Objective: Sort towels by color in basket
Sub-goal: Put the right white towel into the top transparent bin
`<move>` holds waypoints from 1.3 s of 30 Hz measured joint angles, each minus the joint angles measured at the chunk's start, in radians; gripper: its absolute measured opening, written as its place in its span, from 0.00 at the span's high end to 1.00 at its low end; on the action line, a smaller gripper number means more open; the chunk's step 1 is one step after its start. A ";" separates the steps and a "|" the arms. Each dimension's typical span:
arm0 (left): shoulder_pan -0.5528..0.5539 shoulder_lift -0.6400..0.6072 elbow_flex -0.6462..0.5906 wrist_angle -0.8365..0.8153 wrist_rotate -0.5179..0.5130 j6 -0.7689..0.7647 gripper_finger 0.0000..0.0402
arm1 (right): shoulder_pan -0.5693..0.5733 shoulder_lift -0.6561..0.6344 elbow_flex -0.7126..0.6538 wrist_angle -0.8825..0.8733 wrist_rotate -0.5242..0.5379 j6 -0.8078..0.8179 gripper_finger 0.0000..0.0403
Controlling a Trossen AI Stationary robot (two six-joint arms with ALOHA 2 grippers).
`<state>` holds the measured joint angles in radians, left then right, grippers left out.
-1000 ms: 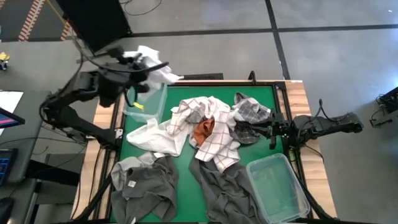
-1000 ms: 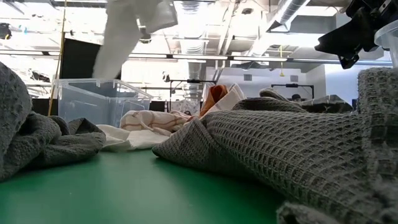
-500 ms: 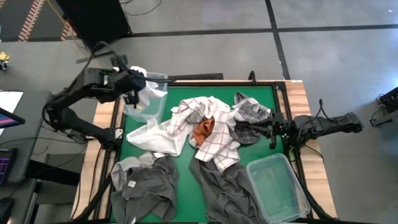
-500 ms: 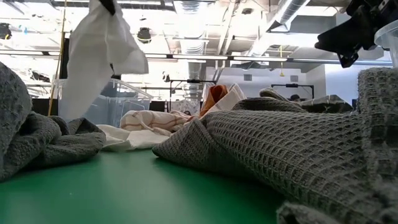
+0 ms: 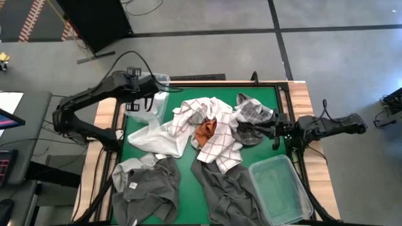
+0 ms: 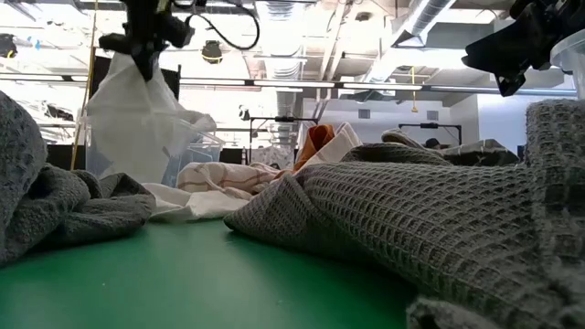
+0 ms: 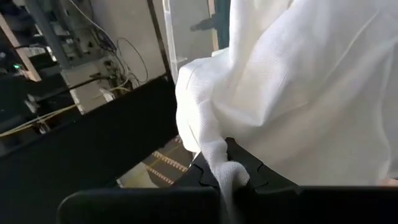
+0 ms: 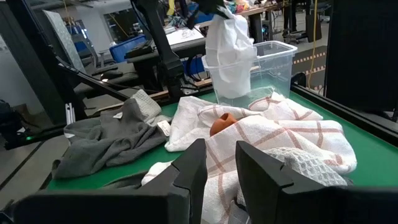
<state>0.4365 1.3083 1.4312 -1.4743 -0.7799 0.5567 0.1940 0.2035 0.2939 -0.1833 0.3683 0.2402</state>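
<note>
Left gripper [image 6: 144, 44]: over the clear bin [image 5: 147, 99] at the table's far left corner, clamped on the top of a white towel [image 6: 137, 114]; it is lower than half a second ago.
White towel: hangs straight down from the gripper, its lower part now inside the bin; one second ago it was raised high and swinging.
Right gripper [image 5: 274, 133]: waits at the table's right edge beside the grey checked towel [image 5: 254, 113], fingers a narrow gap apart and holding nothing; no change.
Pile: the white grid towel [image 5: 213, 129], the rust orange towel [image 5: 206, 130] and the dark grey towels [image 5: 147, 185] lie on the green table [image 5: 185, 188] as before.
Second bin [image 5: 279, 190]: at the near right corner, unmoved.
</note>
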 joint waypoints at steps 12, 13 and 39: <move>0.098 0.000 -0.209 0.274 0.233 0.164 1.00 | 0.000 0.000 0.000 0.000 0.000 -0.013 0.71; 0.098 0.000 -0.226 0.294 0.249 0.178 1.00 | 0.000 0.000 0.000 0.000 0.000 -0.014 0.71; 0.182 0.001 -0.363 0.441 0.489 0.210 0.67 | 0.000 0.000 0.000 0.000 0.000 -0.040 0.71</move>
<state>0.6186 1.3090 1.0683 -1.0336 -0.2914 0.7669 0.1940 0.2035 0.2939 -0.1829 0.3683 0.2005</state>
